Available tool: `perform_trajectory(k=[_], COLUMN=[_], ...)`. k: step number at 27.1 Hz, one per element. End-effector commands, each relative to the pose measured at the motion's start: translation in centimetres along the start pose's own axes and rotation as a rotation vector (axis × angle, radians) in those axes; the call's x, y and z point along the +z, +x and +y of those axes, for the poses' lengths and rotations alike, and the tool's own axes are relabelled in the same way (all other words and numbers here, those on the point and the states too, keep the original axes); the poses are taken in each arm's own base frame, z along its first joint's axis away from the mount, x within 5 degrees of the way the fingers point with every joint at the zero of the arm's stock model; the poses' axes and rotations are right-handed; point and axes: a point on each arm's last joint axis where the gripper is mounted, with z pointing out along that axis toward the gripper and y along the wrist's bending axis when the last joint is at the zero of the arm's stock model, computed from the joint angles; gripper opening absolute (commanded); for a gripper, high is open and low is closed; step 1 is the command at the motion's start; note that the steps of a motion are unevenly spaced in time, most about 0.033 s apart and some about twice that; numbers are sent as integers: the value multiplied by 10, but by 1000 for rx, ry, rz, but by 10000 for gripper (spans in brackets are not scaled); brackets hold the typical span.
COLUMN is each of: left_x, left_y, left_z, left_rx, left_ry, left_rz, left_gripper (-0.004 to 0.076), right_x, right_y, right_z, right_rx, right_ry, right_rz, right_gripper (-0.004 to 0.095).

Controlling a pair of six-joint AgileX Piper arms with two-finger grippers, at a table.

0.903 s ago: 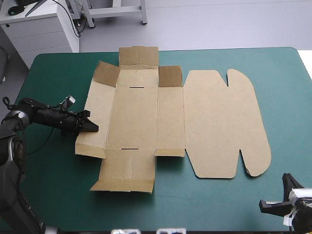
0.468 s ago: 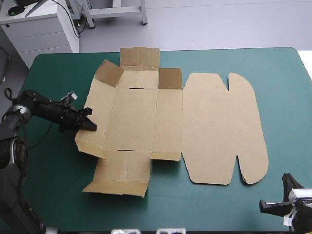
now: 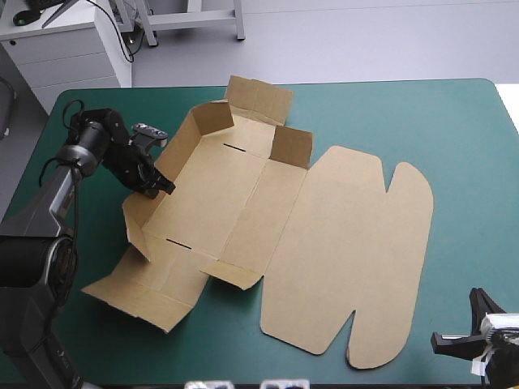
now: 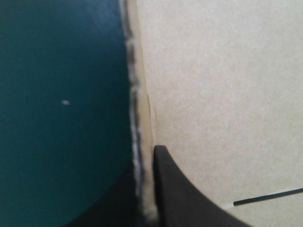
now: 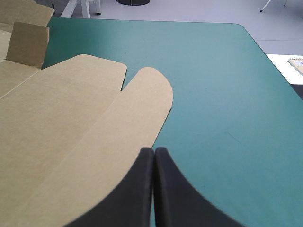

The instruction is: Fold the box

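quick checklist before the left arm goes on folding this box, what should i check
1. Grip: the left gripper is shut on the edge of the box's side wall: ok.
2. Side wall raised off the base: ok.
3. Near end flap up and tucked: not ok, it lies flat on the table.
4. Right gripper out of the way: ok, shut and apart from the lid.
5. Lid fully on the table: ok, though its near tip is close to the near edge.
6. Grip firm enough not to slip: cannot tell.
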Motion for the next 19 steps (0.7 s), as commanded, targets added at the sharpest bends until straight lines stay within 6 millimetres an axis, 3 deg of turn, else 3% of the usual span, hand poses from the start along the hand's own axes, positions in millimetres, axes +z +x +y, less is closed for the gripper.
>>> perform_trajectory(k=[1,6,13,16,19], left_x=[-50,-78,-87,-95,-98], left_y=[-16,-34,-49,-60,-68], left_z=[-23,-42,-79,-97,-116], left_rx=[157,329,637,748,826], left_ry=[-174,-385,-629,-794,-850], left_rz=[-39,-60,17,-7,-76], left_gripper=[-8,-8,-8,-8,-8], right_x=[-8,-8,-8,-8,-8], right_y=[-11,-11,-11,-11,-11], right_z=[-1,-1,-1,-1,-1], right_rx=[-4,-2,-1,1,1], right_ry=[9,9,9,9,9], right_rz=[-116,-116,-118,-118,-118], right_gripper=[-19,-19,-19,-19,-19])
